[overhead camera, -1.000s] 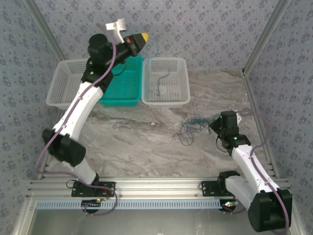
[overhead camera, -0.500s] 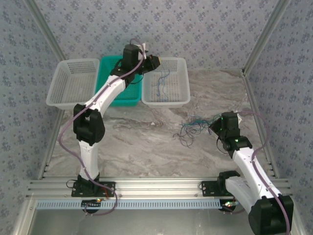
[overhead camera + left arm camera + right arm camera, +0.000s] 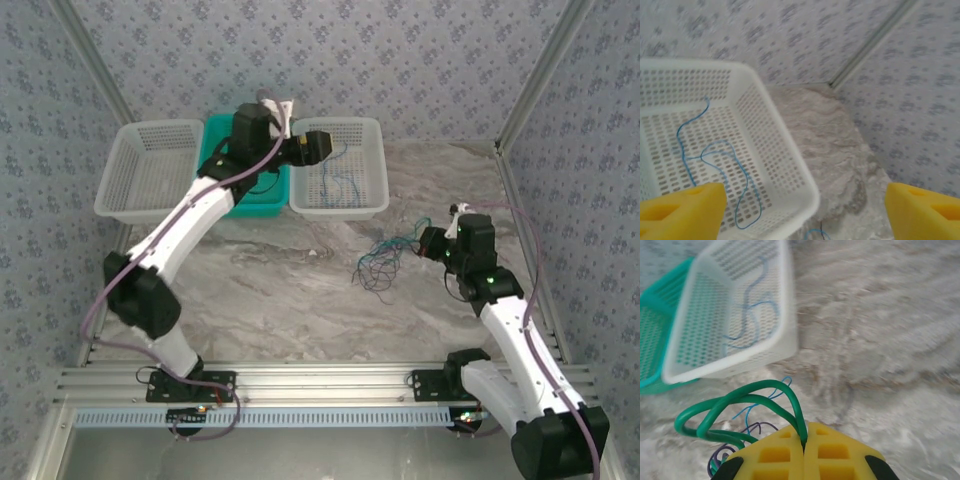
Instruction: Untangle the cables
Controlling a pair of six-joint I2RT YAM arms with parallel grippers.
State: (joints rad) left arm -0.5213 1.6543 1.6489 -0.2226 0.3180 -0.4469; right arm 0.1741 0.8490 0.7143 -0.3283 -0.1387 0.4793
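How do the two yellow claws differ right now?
The left gripper is wide open and holds nothing; the right gripper is shut on a green cable. The left hangs over the white basket, which has a blue cable in it; the right is over the marble table. Both are yellow.

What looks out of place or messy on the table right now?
A tangled bunch of cables lies loose on the table, with one green cable pinched between the fingers of the right gripper. A blue cable sits apart in the white basket. Nothing looks spilled or broken.
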